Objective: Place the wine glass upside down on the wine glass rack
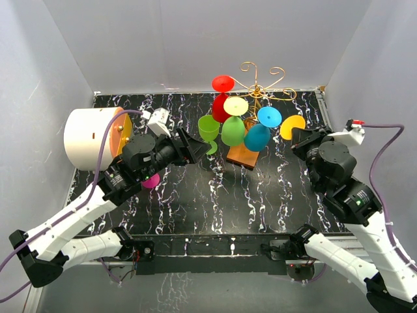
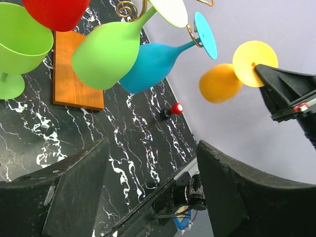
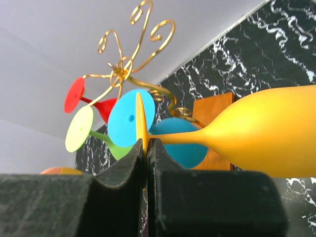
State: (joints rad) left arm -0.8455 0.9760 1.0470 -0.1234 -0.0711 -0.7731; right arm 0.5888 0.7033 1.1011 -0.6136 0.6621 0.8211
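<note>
Right wrist: right claw [image 3: 146, 148] pinches smooth, rounded yellow wine glass [image 3: 266, 131].

Inspection finding: no legible text, label, brand, number or sign in the overhead view; none in either wrist view; nothing readable recorded.

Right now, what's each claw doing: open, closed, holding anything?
Left claw: open, holding nothing.
Right claw: closed on the foot of the yellow glass.
</note>
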